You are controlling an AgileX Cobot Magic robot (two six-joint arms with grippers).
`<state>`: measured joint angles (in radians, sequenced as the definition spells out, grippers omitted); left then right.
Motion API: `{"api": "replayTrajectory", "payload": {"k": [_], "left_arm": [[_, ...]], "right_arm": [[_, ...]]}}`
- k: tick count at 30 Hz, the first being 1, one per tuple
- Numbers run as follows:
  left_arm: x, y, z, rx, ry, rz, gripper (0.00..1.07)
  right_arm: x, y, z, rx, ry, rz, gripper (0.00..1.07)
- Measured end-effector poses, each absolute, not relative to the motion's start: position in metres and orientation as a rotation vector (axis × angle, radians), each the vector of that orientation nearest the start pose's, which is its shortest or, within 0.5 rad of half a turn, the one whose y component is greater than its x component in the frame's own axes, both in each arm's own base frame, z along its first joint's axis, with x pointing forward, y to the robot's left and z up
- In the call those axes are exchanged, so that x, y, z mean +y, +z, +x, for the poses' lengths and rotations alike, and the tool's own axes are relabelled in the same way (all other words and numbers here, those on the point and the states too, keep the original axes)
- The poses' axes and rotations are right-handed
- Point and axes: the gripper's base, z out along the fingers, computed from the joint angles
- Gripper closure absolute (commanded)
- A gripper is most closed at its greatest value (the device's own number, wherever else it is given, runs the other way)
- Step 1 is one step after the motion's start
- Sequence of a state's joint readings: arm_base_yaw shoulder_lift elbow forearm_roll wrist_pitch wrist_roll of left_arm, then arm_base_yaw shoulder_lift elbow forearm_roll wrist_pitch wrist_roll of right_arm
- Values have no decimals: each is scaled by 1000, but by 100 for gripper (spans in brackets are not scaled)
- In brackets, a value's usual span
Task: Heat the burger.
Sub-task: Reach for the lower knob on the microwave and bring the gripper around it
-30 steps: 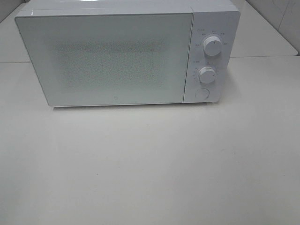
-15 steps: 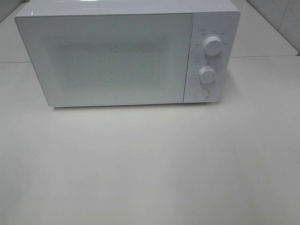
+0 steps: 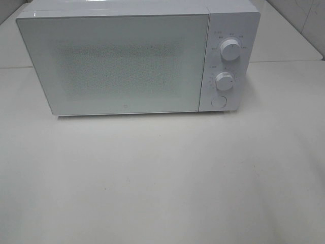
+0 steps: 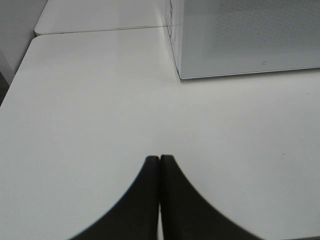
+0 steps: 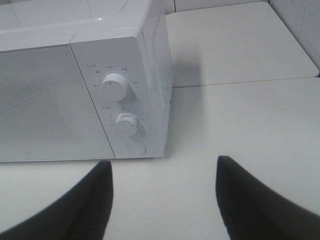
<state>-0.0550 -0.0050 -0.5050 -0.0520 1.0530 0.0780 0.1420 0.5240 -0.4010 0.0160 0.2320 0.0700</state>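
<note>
The burger is out of view in every frame. A white microwave (image 3: 137, 58) stands at the back of the table with its door (image 3: 119, 63) shut; two round knobs (image 3: 231, 50) and a round button (image 3: 219, 101) sit on its right panel. My left gripper (image 4: 160, 161) is shut, its two dark fingertips pressed together over bare table, near the microwave's left front corner (image 4: 180, 75). My right gripper (image 5: 162, 167) is open with nothing between its fingers, hovering in front of the control panel (image 5: 120, 107). Neither gripper shows in the exterior view.
The white table (image 3: 162, 178) stretches in front of the microwave. A seam (image 4: 100, 31) joins it to a second table behind. A tiled wall (image 3: 304, 15) rises at the back right.
</note>
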Motion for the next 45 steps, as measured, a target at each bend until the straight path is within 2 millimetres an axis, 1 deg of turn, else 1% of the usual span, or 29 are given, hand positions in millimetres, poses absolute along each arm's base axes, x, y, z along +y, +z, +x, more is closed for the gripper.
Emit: {"api": "replayTrajectory", "payload": {"k": [2, 4, 5, 6, 7, 8, 10, 11, 13, 14, 15, 16, 18, 20, 21, 22, 23, 25, 26, 28, 29, 30, 34, 36, 37, 39, 41, 42, 45], "left_arm": [[-4, 279, -6, 2021, -48, 137, 106], [-4, 279, -6, 2021, -48, 137, 106], [-4, 279, -6, 2021, -48, 137, 106], [-4, 279, -6, 2021, -48, 137, 106], [-4, 279, -6, 2021, -48, 137, 106], [-4, 279, -6, 2021, -48, 137, 106], [-4, 279, -6, 2021, -48, 137, 106], [-4, 279, -6, 2021, -48, 137, 106], [-4, 279, -6, 2021, -48, 137, 106], [-4, 279, -6, 2021, -48, 137, 106], [-4, 279, -6, 2021, -48, 137, 106], [-4, 279, -6, 2021, -48, 137, 106], [-4, 279, -6, 2021, -48, 137, 106], [-4, 279, -6, 2021, -48, 137, 106], [-4, 279, -6, 2021, -48, 137, 106], [-4, 279, -6, 2021, -48, 137, 106], [-4, 279, -6, 2021, -48, 137, 106], [-4, 279, -6, 2021, -48, 137, 106], [-4, 279, -6, 2021, -48, 137, 106], [-4, 279, -6, 2021, -48, 137, 106], [-4, 279, -6, 2021, -48, 137, 106], [-4, 279, -6, 2021, -48, 137, 106], [-4, 279, -6, 2021, -48, 137, 106], [-4, 279, -6, 2021, -48, 137, 106], [-4, 279, -6, 2021, -48, 137, 106], [-4, 279, -6, 2021, -48, 137, 106], [-4, 279, -6, 2021, -48, 137, 106], [-4, 279, -6, 2021, -48, 137, 106], [-4, 279, -6, 2021, -48, 137, 106]], "right_arm": [[17, 285, 118, 1846, 162, -54, 51], [19, 280, 134, 1861, 160, -54, 51], [19, 280, 134, 1861, 160, -54, 51], [21, 276, 144, 1867, 159, -53, 51], [21, 276, 144, 1867, 159, -53, 51], [22, 272, 154, 1867, 158, -53, 51], [23, 270, 158, 1869, 158, -52, 51], [24, 266, 168, 1861, 157, -51, 51], [25, 264, 173, 1863, 157, -51, 51], [26, 259, 182, 1851, 156, -50, 51], [26, 259, 182, 1851, 156, -50, 51], [27, 255, 191, 1833, 157, -49, 51], [27, 253, 195, 1827, 157, -49, 51], [29, 245, 208, 1810, 156, -48, 51], [29, 245, 208, 1810, 156, -48, 51], [30, 238, 217, 1796, 156, -47, 51], [30, 238, 217, 1796, 156, -47, 51], [32, 228, 229, 1778, 155, -46, 51], [32, 228, 229, 1778, 155, -46, 51], [33, 215, 239, 1773, 154, -46, 51], [33, 215, 239, 1773, 154, -46, 51], [34, 206, 246, 1767, 153, -46, 51], [37, 194, 254, 1746, 151, -81, 51], [43, 185, 259, 1721, 159, -134, 51], [43, 185, 259, 1721, 159, -134, 51], [59, 172, 261, 1737, 183, -210, 51], [65, 169, 260, 1746, 187, -230, 51], [77, 165, 260, 1755, 195, -268, 51], [80, 163, 260, 1759, 190, -268, 51]]}}
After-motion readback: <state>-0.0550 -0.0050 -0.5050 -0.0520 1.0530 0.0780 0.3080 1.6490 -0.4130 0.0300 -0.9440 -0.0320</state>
